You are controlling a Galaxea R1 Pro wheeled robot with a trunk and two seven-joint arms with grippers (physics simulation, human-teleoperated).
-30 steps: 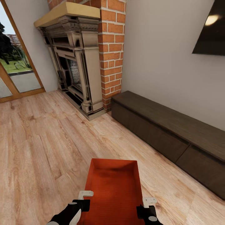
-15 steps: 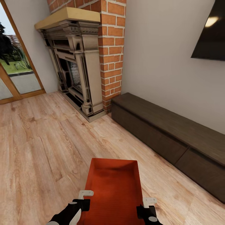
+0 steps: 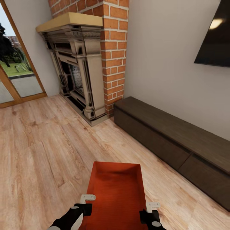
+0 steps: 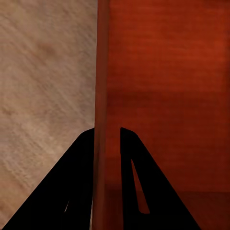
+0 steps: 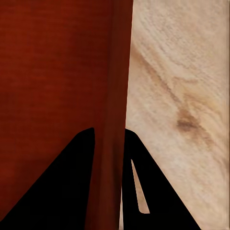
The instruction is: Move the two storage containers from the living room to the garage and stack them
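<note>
- Storage container [image 3: 116,195]: one orange-red, lidless rectangular bin, held level in front of the robot, near centre of the head view, above the light wood plank floor [image 3: 41,153]. Its open top faces up and its interior is empty.
- Left gripper [image 3: 85,204]: positioned at the container's left wall, near end. In the left wrist view the two dark fingers [image 4: 76,182] straddle the thin wall [image 4: 100,96], one outside and one inside, clamped onto it.
- Right gripper [image 3: 150,210]: positioned at the container's right wall, near end. In the right wrist view its fingers [image 5: 72,187] sit on either side of the wall [image 5: 117,86] and pinch it in the same manner.
- Both wrist views show the ribbed red inner surface on one side of the gripped wall and floor planks on the other.
- Living room, far left: a wood-framed glass door [image 3: 16,64] with greenery outside.
- Far centre: a fireplace [image 3: 76,70] with a pale wood mantel, set against a red brick chimney [image 3: 113,48].
- Right: a long low dark wood cabinet [image 3: 172,140] runs along the white wall, starting just beside the chimney base.
- Upper right: a wall-mounted black TV [image 3: 215,38] above the cabinet, with a light reflection on its screen.
</note>
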